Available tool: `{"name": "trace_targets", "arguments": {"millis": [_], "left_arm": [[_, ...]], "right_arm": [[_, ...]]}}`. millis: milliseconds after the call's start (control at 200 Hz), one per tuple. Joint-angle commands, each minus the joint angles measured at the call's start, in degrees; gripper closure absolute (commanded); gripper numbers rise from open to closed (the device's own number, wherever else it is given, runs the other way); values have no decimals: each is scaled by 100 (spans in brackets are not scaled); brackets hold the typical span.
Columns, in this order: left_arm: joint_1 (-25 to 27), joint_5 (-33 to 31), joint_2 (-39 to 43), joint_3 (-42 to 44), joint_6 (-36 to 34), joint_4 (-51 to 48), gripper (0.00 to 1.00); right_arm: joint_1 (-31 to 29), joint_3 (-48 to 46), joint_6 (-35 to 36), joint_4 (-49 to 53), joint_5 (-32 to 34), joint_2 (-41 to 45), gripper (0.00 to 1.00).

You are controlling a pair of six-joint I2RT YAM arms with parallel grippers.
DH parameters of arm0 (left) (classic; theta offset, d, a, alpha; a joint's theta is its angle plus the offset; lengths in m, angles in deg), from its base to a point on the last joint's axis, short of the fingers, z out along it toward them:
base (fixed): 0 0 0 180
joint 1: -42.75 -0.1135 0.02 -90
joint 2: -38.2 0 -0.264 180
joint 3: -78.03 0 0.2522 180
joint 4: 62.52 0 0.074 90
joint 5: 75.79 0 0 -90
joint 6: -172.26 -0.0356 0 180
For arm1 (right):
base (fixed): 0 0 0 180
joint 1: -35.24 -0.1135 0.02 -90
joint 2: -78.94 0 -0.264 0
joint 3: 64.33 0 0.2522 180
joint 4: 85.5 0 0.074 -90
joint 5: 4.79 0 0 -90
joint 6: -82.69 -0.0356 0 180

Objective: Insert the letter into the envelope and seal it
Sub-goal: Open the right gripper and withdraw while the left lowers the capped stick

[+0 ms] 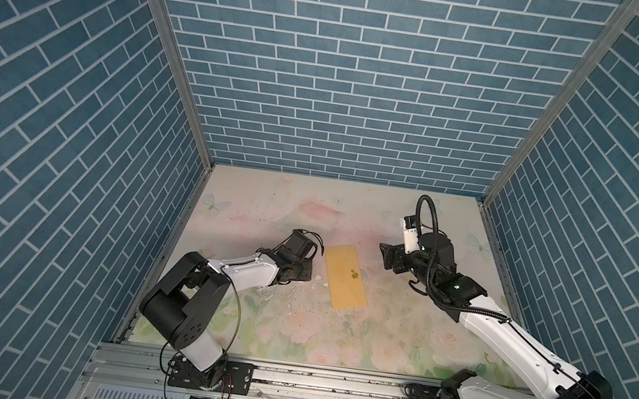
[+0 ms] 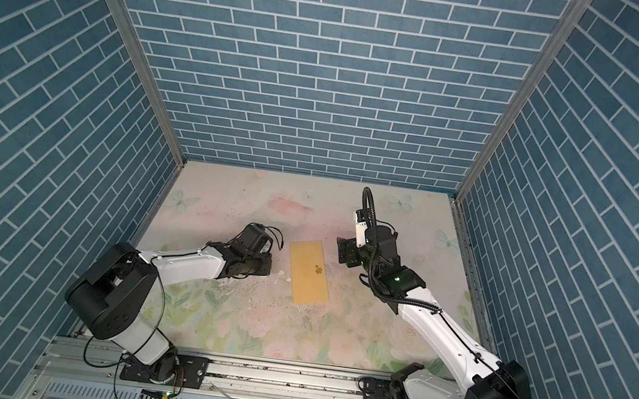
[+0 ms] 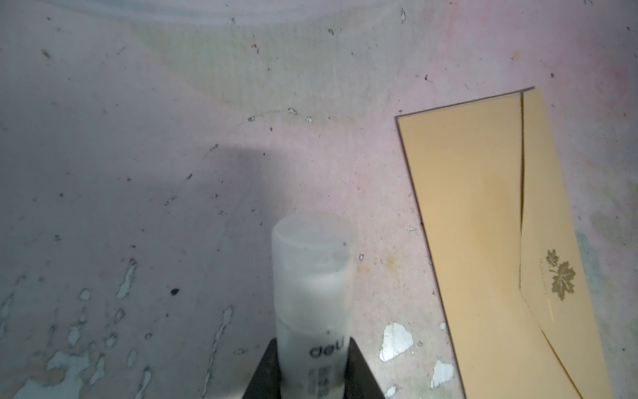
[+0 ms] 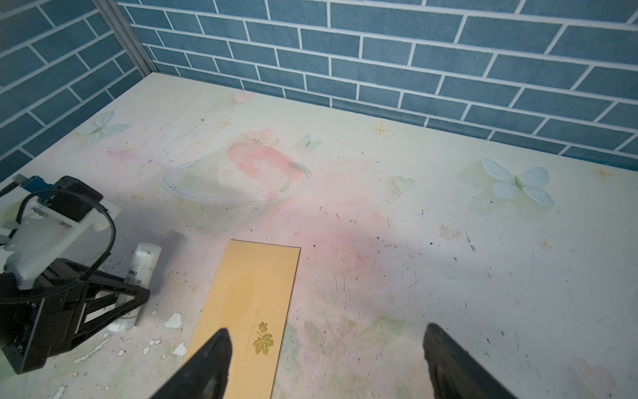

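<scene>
Two grippers flank the mustard-yellow rectangular paper envelope (image 1: 346, 278), lying flap-down at table centre. At nine o'clock, our left gripper (image 3: 312, 376) clasps a white cylindrical glue stick (image 3: 312, 293), presumably for sealing; at three o'clock, our right gripper (image 4: 328, 359) hovers spread, empty. We see no letter; probably inside.

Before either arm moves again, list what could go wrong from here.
1. The left gripper is closed on the glue stick beside the envelope; a sideways sweep could push the envelope across the table.
2. The flap lies folded down; if the glue has not bonded, it may lift.
3. The open right gripper hangs to the right of the envelope and could snag its edge.
</scene>
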Motion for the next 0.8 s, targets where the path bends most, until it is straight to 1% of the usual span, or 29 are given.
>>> {"name": "trace_targets", "arguments": {"millis": [0,65,135,390,555,795], "left_arm": [[-45,18,-135,-62,69,36,81],[-44,18,-168,-43,71,76,79],[-63,18,-219,-34,84,108,74],[-98,97,-312,-35,148,152,68],[-107,124,-276,0,187,170,60],[-124,124,-94,71,275,213,52]], "right_arm": [[36,-130,-174,-100,-45,-32,14],[43,-139,-165,-107,-45,-50,14],[61,-133,-147,-103,-34,-59,14],[96,-171,-155,-80,-30,-47,14],[106,-211,-164,-98,-34,-25,14],[115,-242,-195,-71,-60,55,14]]}}
